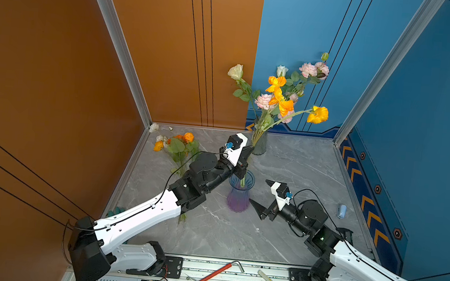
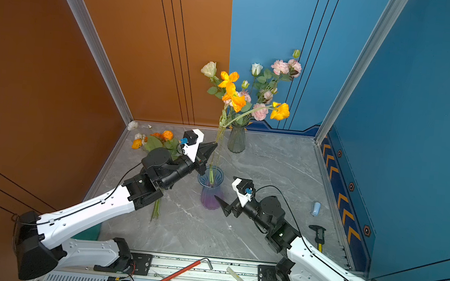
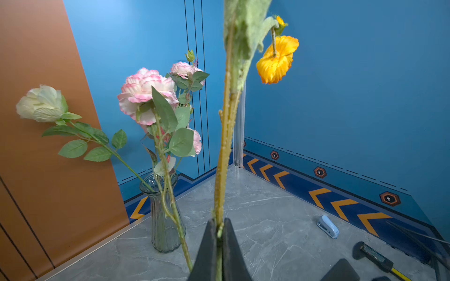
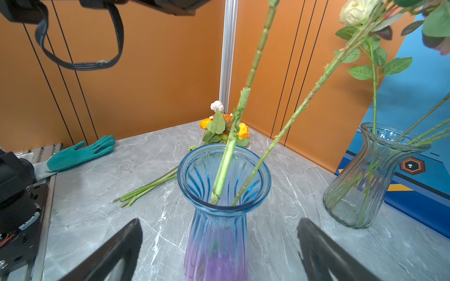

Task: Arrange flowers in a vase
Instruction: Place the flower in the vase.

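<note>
Grey marble is the table (image 1: pixel 307 177), and near its middle the blue vase (image 1: pixel 238 196) is set, its glass fading to purple toward the foot. The flowers (image 1: pixel 280 97) are found in three places. Most are stood in the clear vase (image 1: pixel 260 146) by the back wall, where pink and cream-white blooms are spread above green leaves. One long stem (image 3: pixel 225 146) is pinched between the closed jaws of the left gripper (image 1: pixel 250 150) just above the blue vase. Its lower end is dropped into the vase's mouth, and orange and yellow blooms are borne at its top. In the right wrist view two green stems are seen going down through the blue rim. A few loose flowers (image 1: pixel 178 146), orange and white, are laid on the table in the far left corner, their stems pointed toward the near edge.

The right gripper (image 1: pixel 261 194) is held beside the blue vase on its right, jaws spread wide and nothing gripped. In the right wrist view the vase's body is framed between the two fingers (image 4: pixel 117 245) — a gap is seen on each side. A green glove (image 4: pixel 82 152) is laid at the table's left edge, and a pale blue stapler (image 1: pixel 341 211) near the right wall.
</note>
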Available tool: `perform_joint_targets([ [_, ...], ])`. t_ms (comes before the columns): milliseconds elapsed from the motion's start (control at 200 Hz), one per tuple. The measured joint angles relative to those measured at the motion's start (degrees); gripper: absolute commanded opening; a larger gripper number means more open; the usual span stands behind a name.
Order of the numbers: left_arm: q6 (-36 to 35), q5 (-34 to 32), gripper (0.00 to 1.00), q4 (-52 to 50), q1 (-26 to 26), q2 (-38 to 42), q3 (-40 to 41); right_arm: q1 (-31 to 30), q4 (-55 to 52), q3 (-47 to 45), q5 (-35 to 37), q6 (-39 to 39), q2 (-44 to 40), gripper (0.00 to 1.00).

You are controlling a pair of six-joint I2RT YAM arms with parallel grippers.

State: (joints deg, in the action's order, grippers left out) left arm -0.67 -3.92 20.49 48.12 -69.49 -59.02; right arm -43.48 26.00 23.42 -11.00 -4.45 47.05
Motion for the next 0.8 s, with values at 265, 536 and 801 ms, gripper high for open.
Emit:
perform_joint_targets([
  [265,-0.11,5.75,0.0,0.79,-1.7,-0.22,5.53,0.0,0.0,0.0,0.0,0.02,0.0,1.0],
  [536,0.26,8.57,0.0,0.5,-3.63,-0.55,10.14,0.0,0.0,0.0,0.0,0.0,0.0,1.0],
  [801,0.68,8.98,0.0,-0.63,-4.37,-0.79,12.24,0.0,0.0,0.0,0.0,0.0,0.0,1.0],
])
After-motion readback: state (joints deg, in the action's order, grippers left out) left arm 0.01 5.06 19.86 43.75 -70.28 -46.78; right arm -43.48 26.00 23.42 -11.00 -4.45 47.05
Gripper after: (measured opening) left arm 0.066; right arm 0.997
